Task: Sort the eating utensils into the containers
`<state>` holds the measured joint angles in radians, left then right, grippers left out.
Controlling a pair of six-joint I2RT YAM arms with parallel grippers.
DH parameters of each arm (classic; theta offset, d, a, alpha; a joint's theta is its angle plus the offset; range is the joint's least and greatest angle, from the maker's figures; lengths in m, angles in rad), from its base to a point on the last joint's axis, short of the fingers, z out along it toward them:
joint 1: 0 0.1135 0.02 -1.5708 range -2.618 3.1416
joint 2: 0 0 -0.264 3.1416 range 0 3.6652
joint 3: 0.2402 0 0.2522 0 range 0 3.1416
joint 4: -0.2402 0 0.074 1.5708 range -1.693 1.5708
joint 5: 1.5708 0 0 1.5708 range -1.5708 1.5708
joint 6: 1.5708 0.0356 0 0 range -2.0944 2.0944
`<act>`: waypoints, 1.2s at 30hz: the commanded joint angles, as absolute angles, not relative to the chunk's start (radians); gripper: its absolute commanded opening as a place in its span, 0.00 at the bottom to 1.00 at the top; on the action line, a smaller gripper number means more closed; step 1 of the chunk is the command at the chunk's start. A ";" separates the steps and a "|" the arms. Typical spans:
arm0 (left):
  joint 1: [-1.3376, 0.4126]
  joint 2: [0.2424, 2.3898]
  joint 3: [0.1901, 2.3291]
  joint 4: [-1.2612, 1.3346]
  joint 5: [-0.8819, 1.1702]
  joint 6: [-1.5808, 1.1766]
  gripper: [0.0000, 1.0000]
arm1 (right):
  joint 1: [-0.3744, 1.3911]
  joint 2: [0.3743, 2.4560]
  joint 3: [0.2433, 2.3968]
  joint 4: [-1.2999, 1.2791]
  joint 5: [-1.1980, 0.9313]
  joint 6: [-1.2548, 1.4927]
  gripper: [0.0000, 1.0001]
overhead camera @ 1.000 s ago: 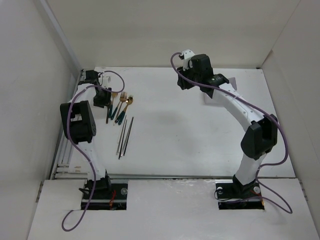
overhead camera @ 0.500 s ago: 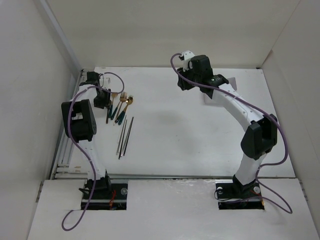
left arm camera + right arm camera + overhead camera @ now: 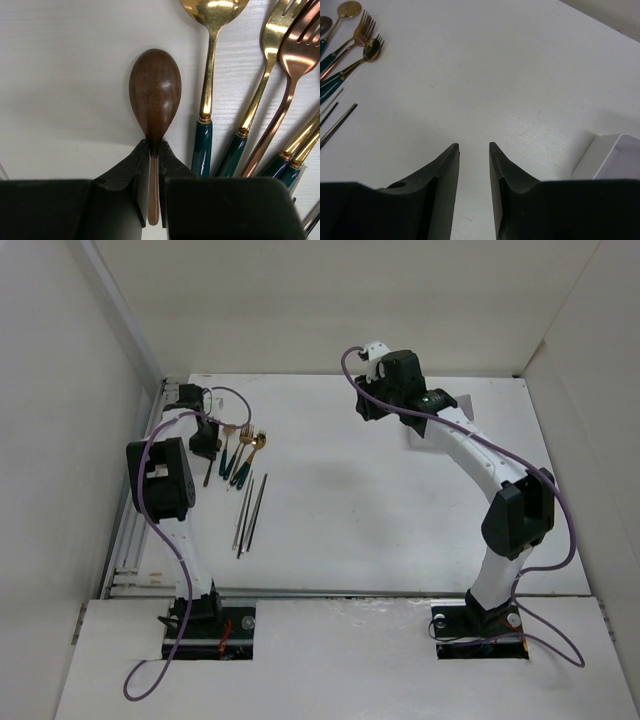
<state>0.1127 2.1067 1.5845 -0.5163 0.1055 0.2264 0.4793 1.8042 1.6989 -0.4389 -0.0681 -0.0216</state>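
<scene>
1 wooden spoon (image 3: 155, 92), 2 gold spoons (image 3: 214, 20), 3 forks (image 3: 274, 35) — my left gripper (image 3: 154, 147), apart a sec ago, now clamps wooden spoon's handle; right gripper (image 3: 473, 146) apart.

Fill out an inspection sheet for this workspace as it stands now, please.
Surface: white table, bare at its middle.
Job's things: dark wooden spoon, gold spoons and forks with green handles lie side by side at the left; chopsticks lie nearer the bases; white container at the right.
Clutter: nothing seen.
Grippers: left gripper shut on the wooden spoon's handle; right gripper above bare table, fingers apart, holding nothing.
Cables: purple cables run along both arms.
Surroundings: white walls on three sides.
</scene>
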 commanded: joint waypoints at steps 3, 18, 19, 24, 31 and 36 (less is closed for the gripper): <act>0.124 2.134 1.629 -0.577 0.132 0.215 0.00 | 0.495 1.795 1.726 -0.425 -0.057 -0.040 0.36; 0.083 1.643 1.865 -0.353 0.695 0.086 0.00 | 0.612 1.687 1.762 -0.009 -0.556 0.017 0.88; 0.063 1.619 1.852 -0.327 0.707 0.056 0.00 | 0.624 1.704 1.785 -0.009 -0.570 0.029 0.88; -0.063 1.551 1.876 -0.255 0.738 -0.124 0.00 | 0.669 1.793 1.905 0.023 -0.620 0.063 0.87; -0.144 1.542 1.898 -0.262 0.788 -0.169 0.00 | 0.669 1.838 1.933 0.127 -0.595 0.172 0.79; -0.186 1.542 1.898 -0.282 0.767 -0.147 0.00 | 0.678 1.871 1.947 0.127 -0.553 0.218 0.69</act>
<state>-0.1696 1.5742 1.8874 -0.2985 0.7456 -0.1341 0.6739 1.8595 1.9015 0.0620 -0.5724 0.1680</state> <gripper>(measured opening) 0.056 0.700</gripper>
